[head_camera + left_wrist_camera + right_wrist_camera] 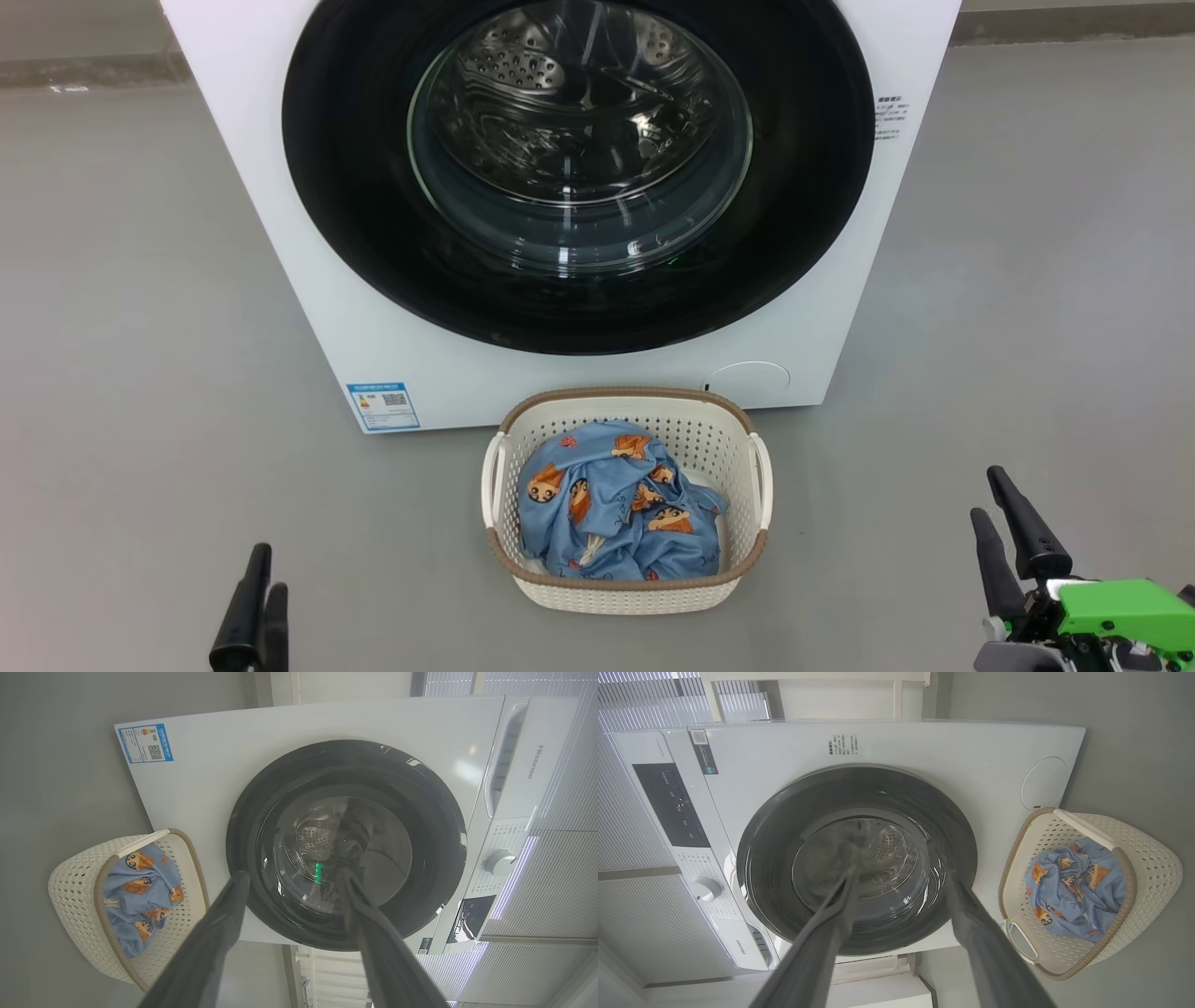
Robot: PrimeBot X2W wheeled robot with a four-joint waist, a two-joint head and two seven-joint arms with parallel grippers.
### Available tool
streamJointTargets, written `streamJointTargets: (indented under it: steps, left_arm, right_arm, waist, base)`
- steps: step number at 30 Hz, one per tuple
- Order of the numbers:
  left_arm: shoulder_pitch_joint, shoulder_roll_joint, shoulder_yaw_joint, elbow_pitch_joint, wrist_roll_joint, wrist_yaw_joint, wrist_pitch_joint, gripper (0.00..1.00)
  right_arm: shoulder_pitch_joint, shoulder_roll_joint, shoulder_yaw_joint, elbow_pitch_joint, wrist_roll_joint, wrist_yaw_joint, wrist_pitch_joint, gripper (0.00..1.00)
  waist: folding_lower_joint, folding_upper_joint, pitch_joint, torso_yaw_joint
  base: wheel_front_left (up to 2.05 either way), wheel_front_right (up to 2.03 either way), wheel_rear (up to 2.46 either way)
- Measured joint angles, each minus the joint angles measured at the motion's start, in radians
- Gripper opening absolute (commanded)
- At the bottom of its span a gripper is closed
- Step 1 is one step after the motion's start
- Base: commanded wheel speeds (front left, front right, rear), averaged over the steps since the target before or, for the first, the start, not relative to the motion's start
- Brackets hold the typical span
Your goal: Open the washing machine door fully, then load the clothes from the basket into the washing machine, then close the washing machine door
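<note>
The left gripper and right gripper stood with fingers spread wide, holding nothing. The shut washing machine door lay well beyond their fingertips. The basket of clothes sat between them, untouched.

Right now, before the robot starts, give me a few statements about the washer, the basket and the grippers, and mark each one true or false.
1. The door is shut. True.
2. The basket stands on the floor in front of the machine. True.
3. The clothes are inside the machine. False: they lie in the basket.
4. The right gripper holds clothes. False: it is open and empty.
5. The left gripper is open. True.
</note>
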Motion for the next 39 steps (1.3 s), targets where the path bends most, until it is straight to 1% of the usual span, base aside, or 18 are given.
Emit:
streamJointTargets:
  steps: [23, 30, 39]
  left_arm:
    - [-0.010, 0.002, -0.025, -0.021, 0.012, 0.000, -0.046, 1.00]
    - [-0.011, 0.004, -0.037, -0.029, 0.041, 0.000, -0.063, 1.00]
    - [-0.031, 0.017, -0.068, -0.042, 0.091, 0.000, -0.094, 1.00]
  right_arm:
    - [-0.008, -0.003, 0.053, -0.038, -0.001, 0.000, -0.050, 1.00]
    - [-0.012, -0.009, 0.069, -0.049, -0.020, 0.000, -0.072, 1.00]
    - [-0.034, -0.030, 0.125, -0.062, -0.081, 0.000, -0.107, 1.00]
  waist:
    - [0.0000, 0.0000, 0.000, -0.001]
    - [0.0000, 0.0000, 0.001, -0.001]
    - [0.0001, 0.0000, 0.003, 0.002]
  base:
    - [0.00, 0.00, 0.00]
    - [0.00, 0.00, 0.00]
    - [0.00, 0.00, 0.00]
